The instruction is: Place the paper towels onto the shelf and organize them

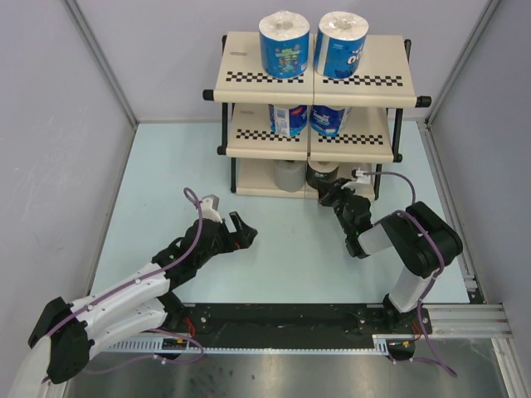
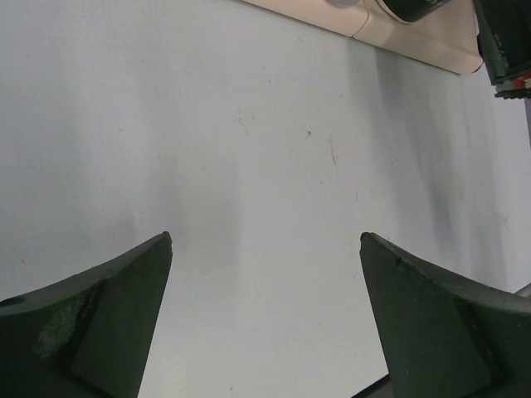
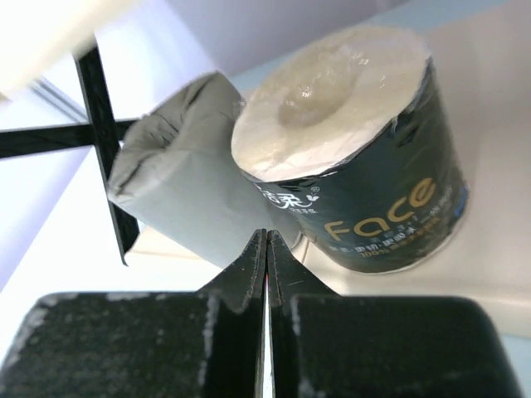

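Right end effector (image 3: 265, 240), jaws together, is facing the dark-wrapped roll (image 3: 373, 191), seemingly light and squashable, best gripped across its sides.

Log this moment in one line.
left gripper: open, empty | right gripper: shut, empty, at dark-wrapped paper roll, grey paper roll | cream three-tier shelf: both on bottom tier

From high behind we look down on the whole worktop (image 1: 166, 166) and shelf (image 1: 241, 62). Our left wrist view skims the worktop; the right sits close at the shelf's lowest board, which all share.
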{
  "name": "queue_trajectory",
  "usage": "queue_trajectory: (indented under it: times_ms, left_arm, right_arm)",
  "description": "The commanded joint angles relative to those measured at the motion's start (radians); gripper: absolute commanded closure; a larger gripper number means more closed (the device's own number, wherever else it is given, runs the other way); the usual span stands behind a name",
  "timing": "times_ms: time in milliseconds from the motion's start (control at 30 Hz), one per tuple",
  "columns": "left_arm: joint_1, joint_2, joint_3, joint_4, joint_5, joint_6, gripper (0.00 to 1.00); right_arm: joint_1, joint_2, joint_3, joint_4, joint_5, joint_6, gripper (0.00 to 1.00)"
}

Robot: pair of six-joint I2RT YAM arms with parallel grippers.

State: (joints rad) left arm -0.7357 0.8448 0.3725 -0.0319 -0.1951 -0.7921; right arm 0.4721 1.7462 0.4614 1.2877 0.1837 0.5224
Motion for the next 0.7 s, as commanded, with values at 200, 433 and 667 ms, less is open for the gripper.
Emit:
queue_trajectory:
  times_ms: [200,433,667]
  left_arm:
    - [-0.002,0.016,-0.004,0.027,0.010,0.013,0.00]
    - [-0.002,0.020,-0.006,0.059,0.006,0.021,0.00]
    - [-0.002,0.037,-0.003,0.069,0.008,0.022,0.00]
  right_arm:
    - [0.005,-0.067,-0.055,0.035,0.278,-0.012,1.00]
    - [0.029,0.036,-0.035,0.236,0.488,-0.136,1.00]
    - [0.042,0.101,0.060,0.239,0.554,-0.211,1.00]
